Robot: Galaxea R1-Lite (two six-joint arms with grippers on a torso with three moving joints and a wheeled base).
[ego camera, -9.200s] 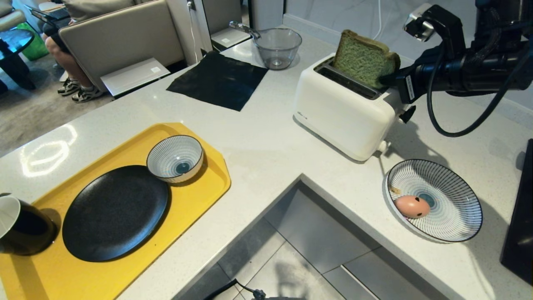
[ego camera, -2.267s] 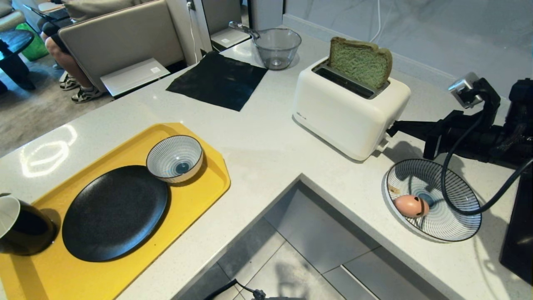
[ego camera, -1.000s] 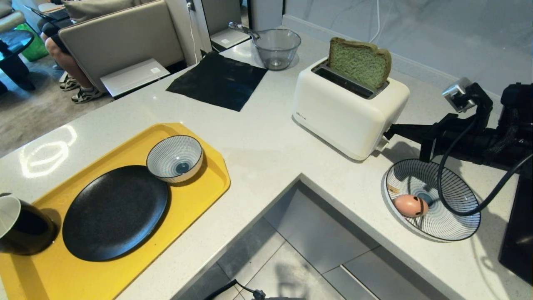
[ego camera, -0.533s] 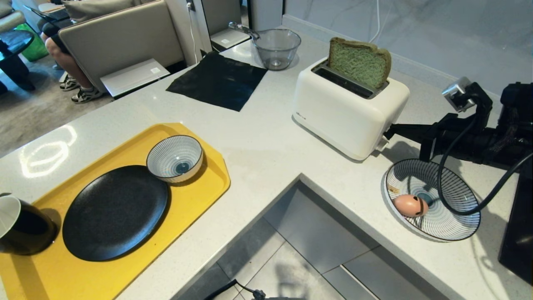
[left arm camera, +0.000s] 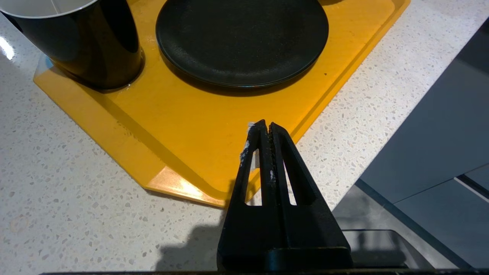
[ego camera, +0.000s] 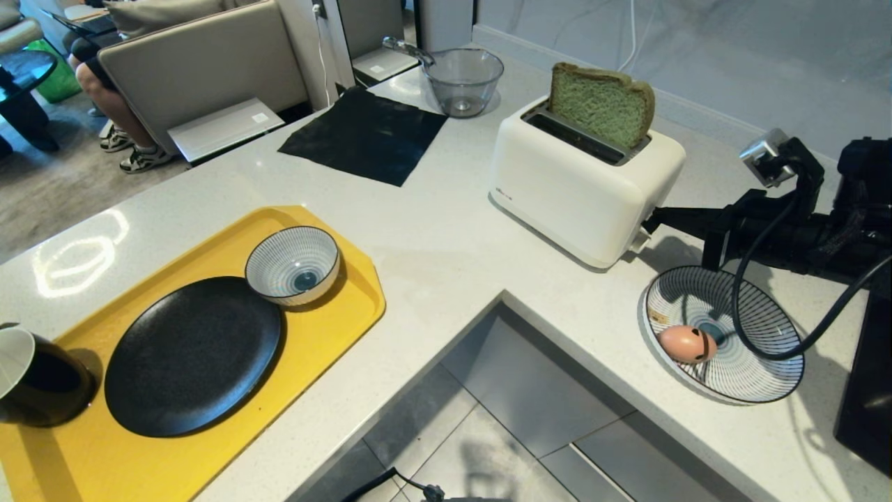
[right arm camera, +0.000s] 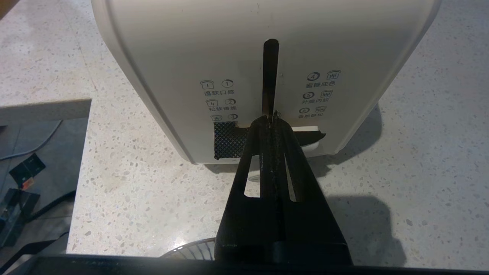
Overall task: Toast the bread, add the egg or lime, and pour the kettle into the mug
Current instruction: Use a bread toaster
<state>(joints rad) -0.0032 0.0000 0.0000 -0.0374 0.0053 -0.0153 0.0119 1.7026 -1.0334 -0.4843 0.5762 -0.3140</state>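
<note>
Touching toaster [ego camera: 585,185] end: right end effector [ego camera: 648,224]

Landmark: toaster [ego camera: 585,181]
Bread [ego camera: 601,104]: in its rear slot, upright
My right gripper [ego camera: 651,222]: at its lever end
Egg [ego camera: 688,344]: in the dish [ego camera: 759,376], nearer than the toaster, to its right
Tray [ego camera: 334,328]: far left, carrying plate [ego camera: 191,355], bowl [ego camera: 293,265], mug [ego camera: 35,380]

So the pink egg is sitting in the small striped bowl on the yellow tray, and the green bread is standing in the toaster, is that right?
Not quite. The head view shows the egg in the wide striped dish on the counter near the toaster; the small striped bowl on the yellow tray is empty. The bread does stand in the toaster.
</note>
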